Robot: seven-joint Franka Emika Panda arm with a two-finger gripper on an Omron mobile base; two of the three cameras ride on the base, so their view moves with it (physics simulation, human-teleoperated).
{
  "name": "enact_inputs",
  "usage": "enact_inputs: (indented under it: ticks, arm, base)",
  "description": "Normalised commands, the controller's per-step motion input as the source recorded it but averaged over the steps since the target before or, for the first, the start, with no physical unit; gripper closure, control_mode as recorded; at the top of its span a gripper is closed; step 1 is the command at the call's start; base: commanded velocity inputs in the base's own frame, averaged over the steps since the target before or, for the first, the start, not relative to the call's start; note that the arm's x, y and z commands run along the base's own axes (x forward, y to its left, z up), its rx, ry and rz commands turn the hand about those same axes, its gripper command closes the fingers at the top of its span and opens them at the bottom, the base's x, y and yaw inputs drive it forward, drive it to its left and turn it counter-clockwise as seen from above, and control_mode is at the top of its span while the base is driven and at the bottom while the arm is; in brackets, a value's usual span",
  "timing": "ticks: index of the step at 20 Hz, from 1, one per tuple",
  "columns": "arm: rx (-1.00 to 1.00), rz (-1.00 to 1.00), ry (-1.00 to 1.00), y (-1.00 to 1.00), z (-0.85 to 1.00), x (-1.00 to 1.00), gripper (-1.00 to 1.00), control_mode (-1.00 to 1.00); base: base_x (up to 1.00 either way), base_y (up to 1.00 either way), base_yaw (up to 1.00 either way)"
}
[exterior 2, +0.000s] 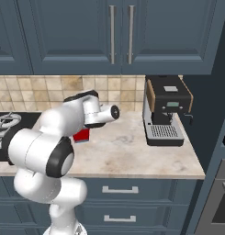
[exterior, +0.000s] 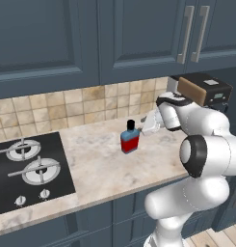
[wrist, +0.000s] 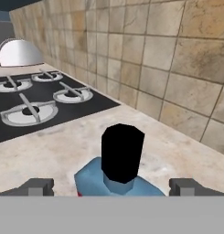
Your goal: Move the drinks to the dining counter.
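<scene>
One of the drinks, a flat blue bottle (exterior: 130, 138) with a red label and black cap, stands upright on the marble counter (exterior: 95, 164) by the stove. My gripper (exterior: 144, 126) hovers just to its right, pointing at it, open. In the hand view the bottle (wrist: 120, 160) sits close ahead, centred between the two spread fingertips (wrist: 38, 186) of the gripper (wrist: 112, 187). Neither fingertip touches it. In the right base view my arm hides all of the bottle (exterior 2: 81, 135) but a patch of red label. The dining counter is out of view.
A black gas stove (exterior: 28, 169) lies left of the bottle. A coffee machine (exterior 2: 165, 110) stands at the counter's right end. The tiled backsplash (exterior: 90, 103) runs close behind, with dark blue cabinets (exterior: 134, 38) above. A silver dome (wrist: 19, 52) sits beyond the burners.
</scene>
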Motion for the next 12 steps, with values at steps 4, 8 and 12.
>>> enact_inputs:
  ticks: [4,8,12]
  arm:
    - [0.00,0.01,0.00,0.00,-0.07,0.03,-1.00,-1.00]
    - [0.00,0.01,0.00,0.00,0.00,0.00,-1.00,-1.00]
    - [0.00,0.00,0.00,0.03,0.00,0.03,-1.00,-1.00]
  base:
    - [0.00,0.00,0.00]
    - [0.00,0.00,0.00]
    - [0.00,0.00,0.00]
